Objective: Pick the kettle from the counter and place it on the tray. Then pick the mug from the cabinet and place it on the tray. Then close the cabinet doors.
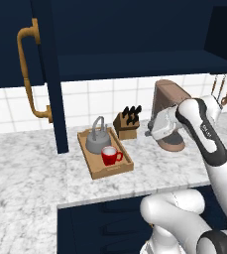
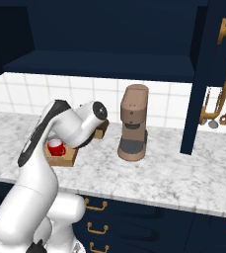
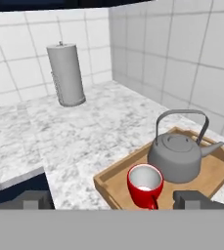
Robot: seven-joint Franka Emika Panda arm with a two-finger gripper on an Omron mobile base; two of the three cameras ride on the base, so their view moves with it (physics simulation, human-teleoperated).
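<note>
I am seeing the squat grey metal kettle (image 3: pixel 176 157) and small red mug (image 3: pixel 145 185) sitting on the light-brown wooden tray (image 1: pixel 95 168); my claw (image 3: pixel 112 200) is hanging wide, empty; navy cabinet doors (image 1: pixel 49 74) are awaiting closing.

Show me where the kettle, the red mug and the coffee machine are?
kettle (image 1: pixel 98 142), left base view, on its rounded grey body.
red mug (image 3: pixel 144 185), hand view, on its outer red wall.
coffee machine (image 2: pixel 133 123), right base view, on its brown front.
</note>
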